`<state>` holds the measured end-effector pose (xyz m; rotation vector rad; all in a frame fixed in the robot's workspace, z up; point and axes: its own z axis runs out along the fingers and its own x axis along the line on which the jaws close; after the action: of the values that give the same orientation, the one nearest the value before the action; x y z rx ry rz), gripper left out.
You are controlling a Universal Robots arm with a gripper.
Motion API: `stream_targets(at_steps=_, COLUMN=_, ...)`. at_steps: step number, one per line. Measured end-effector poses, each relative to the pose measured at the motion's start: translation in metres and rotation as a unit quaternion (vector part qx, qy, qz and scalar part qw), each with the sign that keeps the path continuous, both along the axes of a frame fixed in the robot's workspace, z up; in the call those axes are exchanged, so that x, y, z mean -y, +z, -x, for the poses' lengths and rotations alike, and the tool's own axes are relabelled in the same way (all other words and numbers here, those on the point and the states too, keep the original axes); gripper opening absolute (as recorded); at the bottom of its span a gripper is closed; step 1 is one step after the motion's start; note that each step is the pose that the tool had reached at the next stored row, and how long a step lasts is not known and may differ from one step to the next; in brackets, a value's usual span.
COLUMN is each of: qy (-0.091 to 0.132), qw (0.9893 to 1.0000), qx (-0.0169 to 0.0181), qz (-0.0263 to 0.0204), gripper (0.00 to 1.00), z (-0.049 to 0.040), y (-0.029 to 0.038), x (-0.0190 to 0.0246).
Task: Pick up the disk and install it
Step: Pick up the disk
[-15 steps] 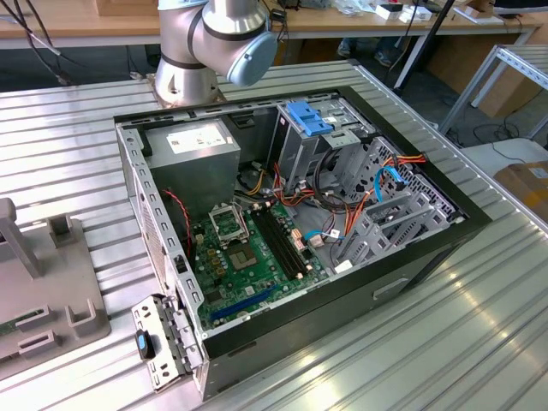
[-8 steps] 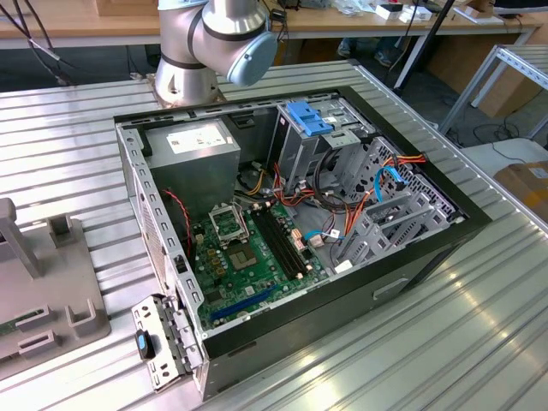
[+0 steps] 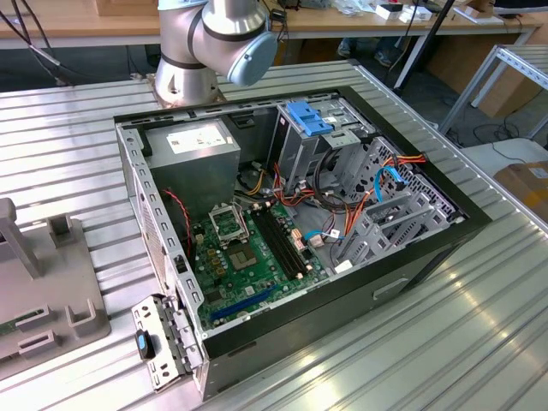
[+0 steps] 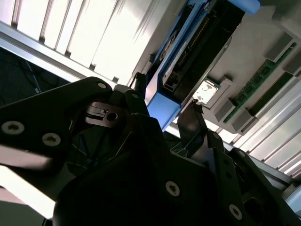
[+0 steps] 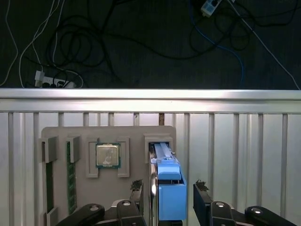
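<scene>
The fingers (image 5: 201, 194) are spread, one on each side of the disk (image 5: 168, 188), with a thin gap showing between each finger and the disk's faces. They pinch nothing. The disk stands on its edge between them. Its bright blue rail faces the first wrist camera, and its far end sits in a slot of a grey holder tray (image 5: 136, 134). In the second wrist view the same fingers (image 4: 195, 121) flank the blue end of the disk (image 4: 202, 42), whose dark body runs away from them.

Past one finger, in the next recess of the tray, a square processor (image 5: 107, 155) lies flat. Farther out on that side two green memory sticks (image 5: 70, 174) lie in narrow slots. The second wrist view also shows the processor (image 4: 205, 92) and a memory stick (image 4: 263, 80) beyond the fingertips.

The tray rests on a ribbed metal bench (image 5: 235, 155). Beyond the bench's edge, well away from the fingers, cables (image 5: 70, 47) and a power strip (image 5: 51, 79) lie on a dark floor.

In the exterior view an open computer case (image 3: 411, 265) lies on the bench (image 3: 479, 342). Inside it are a green motherboard (image 3: 248, 248), a grey box with a white label (image 3: 193, 145) and a metal cage with a light-blue latch (image 3: 308, 118). The arm's base (image 3: 205, 43) stands behind the case. The tray (image 3: 51, 291) sits at the exterior view's left.
</scene>
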<state>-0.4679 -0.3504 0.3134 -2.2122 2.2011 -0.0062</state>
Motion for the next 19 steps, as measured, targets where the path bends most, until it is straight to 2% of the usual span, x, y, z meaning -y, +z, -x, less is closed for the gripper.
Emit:
stream_targets(at_steps=5, qy=0.0, qw=1.0, qx=0.0, qz=0.0, gripper=0.54, z=-0.0001, y=-0.0038, x=-0.0002)
stream_targets(at_steps=10, qy=0.0, qw=1.0, qx=0.0, qz=0.0, gripper=0.54, z=0.0, y=-0.0038, x=-0.0021)
stream_targets(at_steps=19, qy=0.0, qw=1.0, qx=0.0, qz=0.0, gripper=0.54, z=0.0014, y=-0.0039, x=-0.0022)
